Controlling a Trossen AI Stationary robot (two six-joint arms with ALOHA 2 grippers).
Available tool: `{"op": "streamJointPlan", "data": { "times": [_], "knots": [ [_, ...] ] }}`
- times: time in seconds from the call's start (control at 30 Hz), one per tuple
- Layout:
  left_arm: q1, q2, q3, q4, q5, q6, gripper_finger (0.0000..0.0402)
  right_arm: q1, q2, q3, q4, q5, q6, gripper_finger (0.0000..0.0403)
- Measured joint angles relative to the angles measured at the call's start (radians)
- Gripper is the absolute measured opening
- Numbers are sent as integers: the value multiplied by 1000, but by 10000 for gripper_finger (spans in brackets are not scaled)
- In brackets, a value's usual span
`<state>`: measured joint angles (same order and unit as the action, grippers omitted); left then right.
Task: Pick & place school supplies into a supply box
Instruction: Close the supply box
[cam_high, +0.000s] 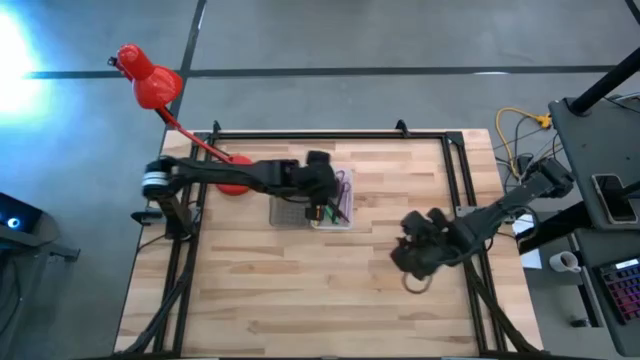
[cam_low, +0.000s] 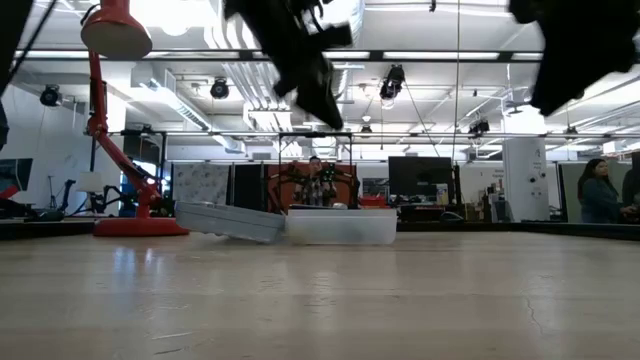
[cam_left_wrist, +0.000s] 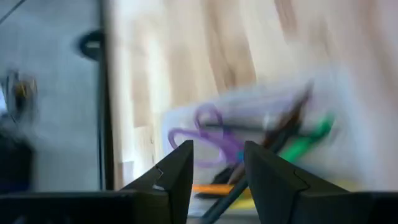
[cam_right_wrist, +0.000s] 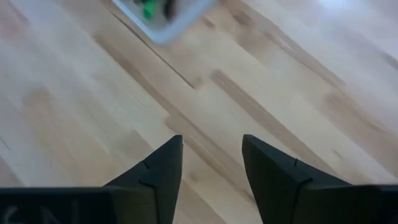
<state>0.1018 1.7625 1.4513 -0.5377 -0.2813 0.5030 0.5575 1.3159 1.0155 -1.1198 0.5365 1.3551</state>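
Note:
The supply box lies open on the table's far middle: its grey ribbed half (cam_high: 288, 212) is tilted up on one edge (cam_low: 230, 221), and its whitish-clear half (cam_high: 338, 208) (cam_low: 340, 226) lies flat. Inside the clear half are purple-handled scissors (cam_left_wrist: 208, 134), a green marker (cam_left_wrist: 308, 140), an orange pen (cam_left_wrist: 208, 187) and a dark brown pencil (cam_left_wrist: 287, 121). My left gripper (cam_left_wrist: 217, 168) (cam_high: 322, 190) hangs open above the clear half, well off the table (cam_low: 305, 75). My right gripper (cam_right_wrist: 211, 165) (cam_high: 415, 258) is open over bare wood to the box's right, nearer the near edge.
A red desk lamp stands with its base (cam_high: 232, 185) just left of the box, and its head (cam_high: 150, 85) reaches beyond the table's far left corner. Black rails (cam_high: 330, 134) frame the table. Bare wood (cam_high: 300, 290) fills the near half. People show in the room behind.

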Motion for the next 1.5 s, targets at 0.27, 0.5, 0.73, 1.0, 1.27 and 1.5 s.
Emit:
{"op": "streamJointPlan", "data": {
  "times": [0.27, 0.5, 0.73, 1.0, 1.27, 1.5],
  "knots": [
    [2, -280, -201, 6, -82, -790, 126, -305, 62, -5, 313, -92, -221, 149],
    [44, -551, -570, 48, -167, -1335, 127, -696, 75, -11, 446, -363, -481, 122],
    [90, -677, -779, 138, -139, -1521, 124, -791, 198, 25, 678, -532, -600, 86],
    [97, -671, -830, -31, -156, -1649, 94, -776, 501, 297, 684, -629, -746, 63],
    [109, -686, -936, -23, -138, -1838, 93, -811, 703, 550, 611, -582, -850, 28],
    [109, -698, -1070, 191, -55, -1879, 93, -853, 833, 669, 566, -675, -869, 18]
  ]
}}
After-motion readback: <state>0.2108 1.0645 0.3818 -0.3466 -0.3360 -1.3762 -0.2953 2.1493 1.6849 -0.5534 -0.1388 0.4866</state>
